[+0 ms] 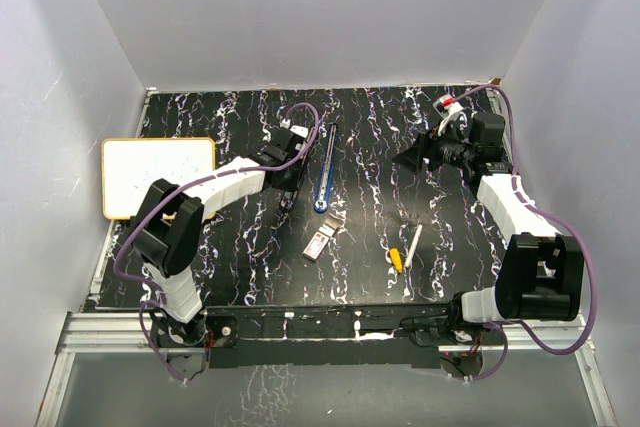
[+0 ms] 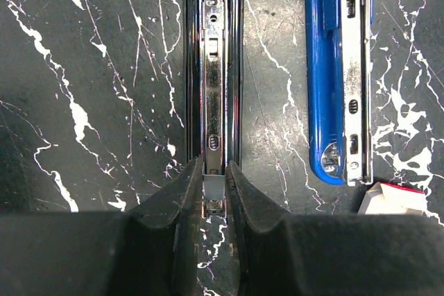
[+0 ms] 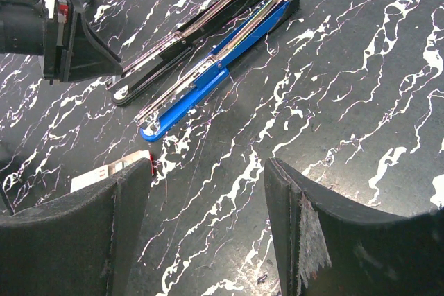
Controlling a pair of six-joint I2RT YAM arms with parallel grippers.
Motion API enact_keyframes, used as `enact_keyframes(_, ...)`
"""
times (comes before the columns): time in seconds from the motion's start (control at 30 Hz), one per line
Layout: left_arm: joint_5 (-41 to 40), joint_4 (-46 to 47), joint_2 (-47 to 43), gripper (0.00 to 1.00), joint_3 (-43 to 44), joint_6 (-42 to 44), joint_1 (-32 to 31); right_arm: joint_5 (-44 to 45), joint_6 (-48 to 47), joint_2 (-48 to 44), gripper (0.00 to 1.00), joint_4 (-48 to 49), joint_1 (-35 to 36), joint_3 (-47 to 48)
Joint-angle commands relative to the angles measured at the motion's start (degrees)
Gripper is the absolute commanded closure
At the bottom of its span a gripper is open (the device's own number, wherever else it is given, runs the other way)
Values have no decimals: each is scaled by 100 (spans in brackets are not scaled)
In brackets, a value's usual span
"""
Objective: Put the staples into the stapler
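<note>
**Staples held at the black stapler by the left arm, staples box waiting just short of the blue one**

Black stapler (image 2: 214, 67) lies opened out flat on the marbled table (image 1: 240, 267), its metal rail facing up and its long axis running away from the arm bases. The left gripper (image 2: 214, 171) has its fingers closed on a short grey strip of staples at the near end of that rail. A blue stapler (image 2: 326, 67) lies just beside it, parallel and also opened flat.

The staples box (image 1: 318, 242), red and white, sits on the table just off the near tip of the blue stapler. It touches neither gripper. Its long side runs roughly the same way as the two staplers. From the left fingers it lies a little to the right and back toward the bases.

The right gripper (image 3: 208, 168) hovers well apart over the far right of the table, fingers spread with nothing between them. In its wrist view the box peeks out by one finger, partly hidden.

The left arm is nearer the box but occupied, so the free right arm looks the likelier one to fetch it, reaching leftward and back toward the bases. A white pen (image 1: 412, 245) lies nearer the bases, to the right of that path.
</note>
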Motion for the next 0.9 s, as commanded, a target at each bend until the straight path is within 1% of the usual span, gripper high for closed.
enact_keyframes(0.0,127,-107,-164,100,-105,32,-11,-63,27,-153,32,348,-61,-3)
enact_keyframes(0.67,359,-89,-4,100,-81,163,-11,-93,20,-152,32,355,-73,-12)
enact_keyframes(0.73,360,-106,39,95,-53,158,-13,-97,19,-153,32,357,-73,-14)
enact_keyframes(0.87,341,-124,75,93,4,155,-13,-105,20,-162,32,366,-77,-25)
